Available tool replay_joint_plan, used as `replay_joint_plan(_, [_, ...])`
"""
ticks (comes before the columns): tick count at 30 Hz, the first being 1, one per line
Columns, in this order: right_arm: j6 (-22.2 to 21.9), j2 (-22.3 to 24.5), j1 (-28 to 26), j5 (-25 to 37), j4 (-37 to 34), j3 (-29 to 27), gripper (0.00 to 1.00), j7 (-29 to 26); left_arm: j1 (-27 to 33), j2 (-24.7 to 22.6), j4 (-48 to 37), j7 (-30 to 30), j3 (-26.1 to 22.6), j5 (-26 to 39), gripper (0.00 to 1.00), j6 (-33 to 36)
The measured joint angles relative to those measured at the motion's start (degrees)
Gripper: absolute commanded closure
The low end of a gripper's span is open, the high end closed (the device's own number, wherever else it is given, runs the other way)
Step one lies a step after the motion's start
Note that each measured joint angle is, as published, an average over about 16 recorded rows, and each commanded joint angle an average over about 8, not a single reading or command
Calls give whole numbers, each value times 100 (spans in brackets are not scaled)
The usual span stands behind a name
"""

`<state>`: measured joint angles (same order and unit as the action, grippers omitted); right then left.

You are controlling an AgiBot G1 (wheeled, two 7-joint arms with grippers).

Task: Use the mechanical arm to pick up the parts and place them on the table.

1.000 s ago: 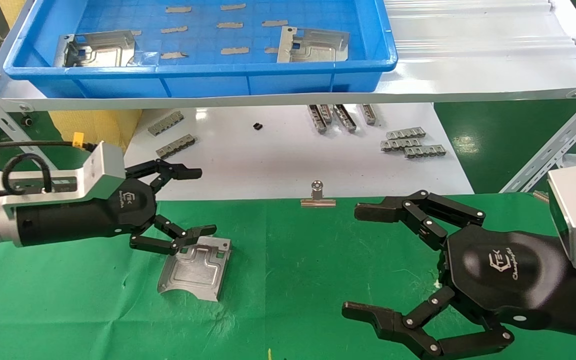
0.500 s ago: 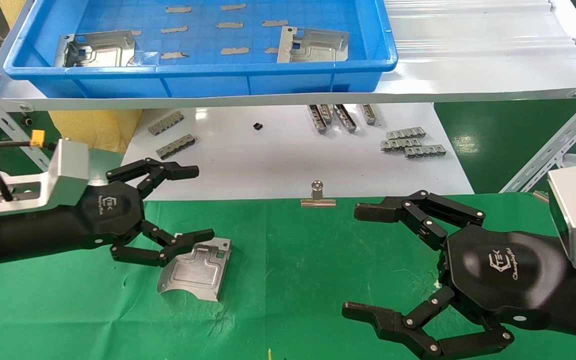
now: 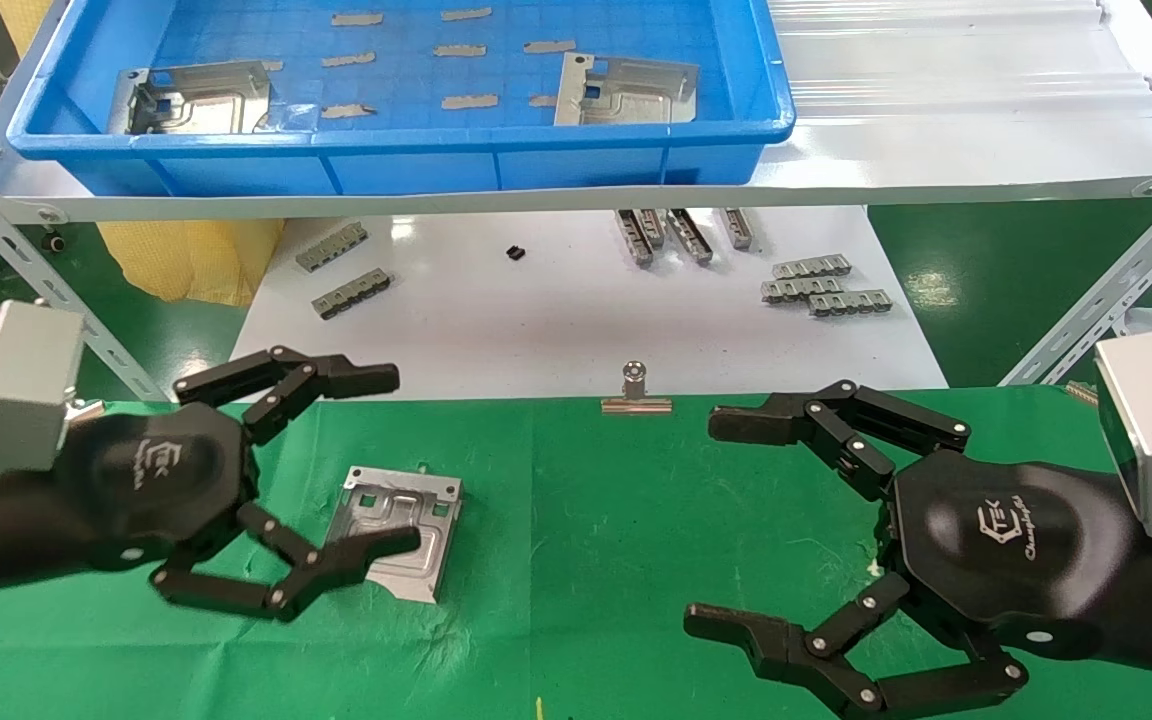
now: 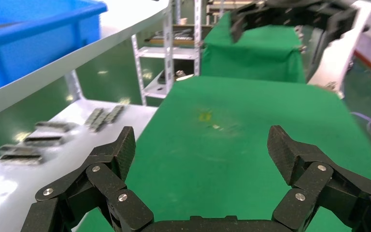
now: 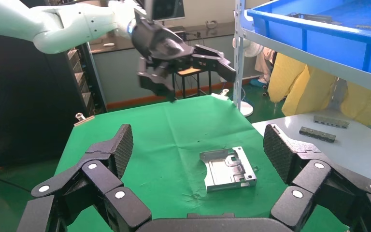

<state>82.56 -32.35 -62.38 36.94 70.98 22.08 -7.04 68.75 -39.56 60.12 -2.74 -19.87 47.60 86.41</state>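
One ribbed sheet-metal part (image 3: 398, 531) on wrinkled table (image 3: 586, 520)

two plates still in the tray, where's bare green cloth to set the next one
Bare cloth lies between the placed plate and the right hand, below the binder clip. The left hand crowds the plate's near-left side. The open right hand crowds the right.

One part (image 3: 398, 520) lies on the table (image 3: 576, 500) left of centre; two, apparently, in the tray (image 3: 396, 150) behind.
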Motion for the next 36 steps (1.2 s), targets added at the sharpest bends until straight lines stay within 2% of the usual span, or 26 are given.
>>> replay_joint_plan(9, [0, 0, 0, 0, 0, 0, 0, 0, -561, 353, 1057, -612, 300, -450, 0, -54])
replay_joint_plan(15, [-1, 0, 1, -1, -1, 0, 0, 0, -770, 485, 1451, -824, 414, -622, 0, -75])
replay_joint_plan(36, [-2, 0, 1, -2, -2, 0, 0, 0, -752, 474, 1405, -820, 404, -603, 0, -80])
